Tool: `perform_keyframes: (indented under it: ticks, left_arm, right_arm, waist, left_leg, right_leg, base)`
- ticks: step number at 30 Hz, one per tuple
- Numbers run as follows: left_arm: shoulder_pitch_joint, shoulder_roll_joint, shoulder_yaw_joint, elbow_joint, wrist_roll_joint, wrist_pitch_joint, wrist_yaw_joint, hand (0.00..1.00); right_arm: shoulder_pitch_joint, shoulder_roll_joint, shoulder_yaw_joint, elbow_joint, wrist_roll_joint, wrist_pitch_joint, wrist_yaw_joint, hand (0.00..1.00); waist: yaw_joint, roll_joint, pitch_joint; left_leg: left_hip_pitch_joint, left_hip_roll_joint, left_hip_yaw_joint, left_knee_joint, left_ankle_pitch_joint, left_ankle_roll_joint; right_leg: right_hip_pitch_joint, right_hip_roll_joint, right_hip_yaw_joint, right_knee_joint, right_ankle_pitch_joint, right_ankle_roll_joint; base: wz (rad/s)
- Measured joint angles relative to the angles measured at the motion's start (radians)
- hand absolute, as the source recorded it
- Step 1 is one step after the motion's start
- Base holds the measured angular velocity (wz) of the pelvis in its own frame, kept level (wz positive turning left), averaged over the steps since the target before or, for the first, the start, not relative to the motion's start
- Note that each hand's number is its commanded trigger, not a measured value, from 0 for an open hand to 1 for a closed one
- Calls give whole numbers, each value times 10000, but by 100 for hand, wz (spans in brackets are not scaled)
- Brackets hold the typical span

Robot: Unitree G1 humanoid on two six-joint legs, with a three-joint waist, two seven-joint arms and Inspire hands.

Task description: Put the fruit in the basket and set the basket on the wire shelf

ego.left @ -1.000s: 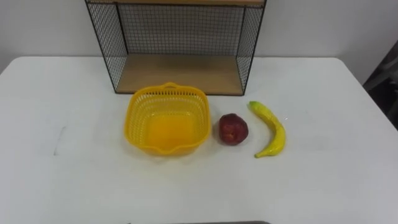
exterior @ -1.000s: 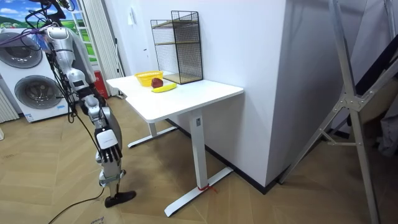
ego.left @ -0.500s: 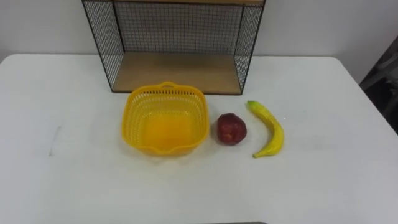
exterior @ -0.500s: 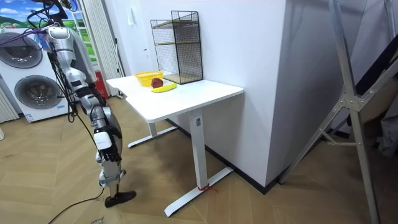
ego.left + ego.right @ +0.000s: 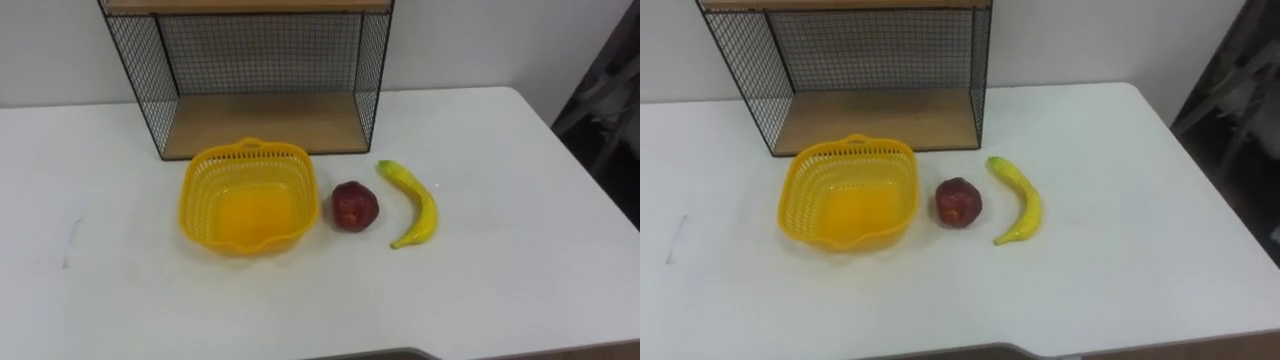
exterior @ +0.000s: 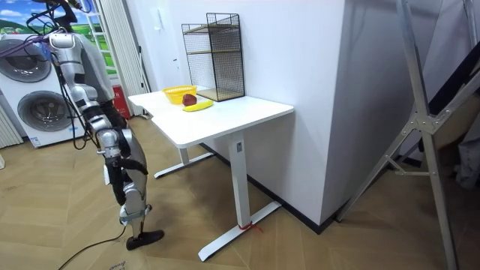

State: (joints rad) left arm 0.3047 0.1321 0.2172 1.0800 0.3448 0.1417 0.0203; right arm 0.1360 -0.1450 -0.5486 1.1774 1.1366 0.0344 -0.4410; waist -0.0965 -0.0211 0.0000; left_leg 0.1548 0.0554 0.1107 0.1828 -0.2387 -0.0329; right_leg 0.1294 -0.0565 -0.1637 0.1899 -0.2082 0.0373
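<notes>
- We see the yellow basket (image 5: 200, 195) standing upright on the white counter (image 5: 500, 290), with nothing inside it
- The basket sits just in front of the wire shelf (image 5: 262, 122), close to the shelf's front edge; we cannot tell whether they touch
- The wire shelf stands at the far side of the counter against the wall; it has black mesh sides and back and a wooden bottom board, and that board is bare
- A dark red fruit (image 5: 354, 206) lies on the counter just to the right of the basket, close to the basket's rim, with a narrow strip of counter showing between them
- A banana (image 5: 425, 205) lies on the counter to the right of the red fruit, near it but apart; one end points toward the shelf and the other toward the robot, and the outer side of its curve faces right
- So both fruits are outside the basket, and the basket is on the counter, not on the shelf
- In the room view the robot stands on the wooden floor at the room view's left of the counter, a little apart from its edge
- Its right robot hand (image 6: 112, 172) hangs low beside the body there; we cannot tell whether it is released or clenched
- Washing machines (image 6: 37, 112) stand behind the robot at the room view's left
</notes>
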Motion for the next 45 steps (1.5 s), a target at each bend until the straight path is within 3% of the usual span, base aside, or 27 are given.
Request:
perform_keyframes:
  ticks: [3, 6, 8, 12, 18, 22, 25, 30, 37, 45]
  left_arm:
    - [116, 0, 200, -230, 19, -38, 36, 0]
    - [260, 53, 239, -481, 200, -188, 312, 0]
    - [264, 84, 240, -681, 207, -339, 456, 0]
    - [233, 87, 153, -720, 206, -656, 628, 0]
    - [154, 148, 48, -773, 202, -777, 629, 0]
    - [162, 162, -227, -782, 215, -804, 629, 0]
    - [166, 168, -573, -741, 202, -840, 629, 0]
    - [126, 174, -681, -683, 205, -942, 628, 0]
    - [105, 186, -813, -691, 210, -1049, 623, 0]
    - [66, 205, -817, -689, 212, -1042, 469, 0]
  right_arm:
    - [64, 11, -668, -1662, 83, -402, -1154, 0]
    - [117, -31, -741, -3152, -83, -1054, -2066, 0]
    - [236, -29, -740, -3972, -204, -1215, -2662, 0]
    - [-14, -85, -720, -4873, -1856, -1778, -4042, 0]
    - [42, -114, -187, -6708, -4439, -2154, -5599, 0]
    - [27, -114, 431, -7552, -6844, -2309, -6007, 0]
    - [40, -140, 974, -8637, -8208, -2368, -6298, 0]
    - [54, -176, 1814, -10190, -11014, -2643, -6217, 0]
    - [17, -254, 2568, -10907, -11397, -2659, -5115, 0]
    - [-357, -763, 3576, -10900, -11166, -2384, -2294, 0]
  waist:
    - [-95, 0, -29]
    - [-141, -1, -30]
    - [-106, -80, -43]
    - [-66, -110, -24]
    - [211, -48, 0]
    - [269, -47, 0]
    - [518, -27, 13]
    - [754, -43, 19]
    - [1011, -84, 9]
    - [1165, -200, 77]
  left_leg:
    - [-109, 2, 127, -6, 7, 2]
    - [-108, 1, 241, 5, 7, 3]
    - [-109, -2, 238, -9, 7, 2]
    - [-103, -4, 262, -23, 7, 2]
    - [-238, -2, 346, -29, 7, 3]
    - [-396, 1, 356, -15, 7, 3]
    - [-398, 3, 386, -17, 7, 3]
    - [-383, 3, 267, -21, 8, 2]
    - [-392, 14, 251, -19, 8, 1]
    - [-414, 25, 204, 61, 8, 1]
  right_leg:
    - [-255, 2, 142, 193, -14, -5]
    - [-291, 13, 258, 183, -14, -3]
    - [-265, 16, 247, 151, -15, 1]
    - [-278, 17, 252, 148, -16, 2]
    - [-505, 35, 387, 180, -10, 1]
    - [-619, 39, 365, 195, 3, 6]
    - [-653, 40, 443, 256, 3, 5]
    - [-616, 33, 267, 141, 16, 1]
    - [-585, 35, 223, 153, 19, -3]
    - [-474, 28, 165, 147, 43, -18]
  base:
    - [-12]
    - [-15]
    - [0]
    - [0]
    - [-5]
    - [-1]
    - [-6]
    - [8]
    - [2]
    - [2]
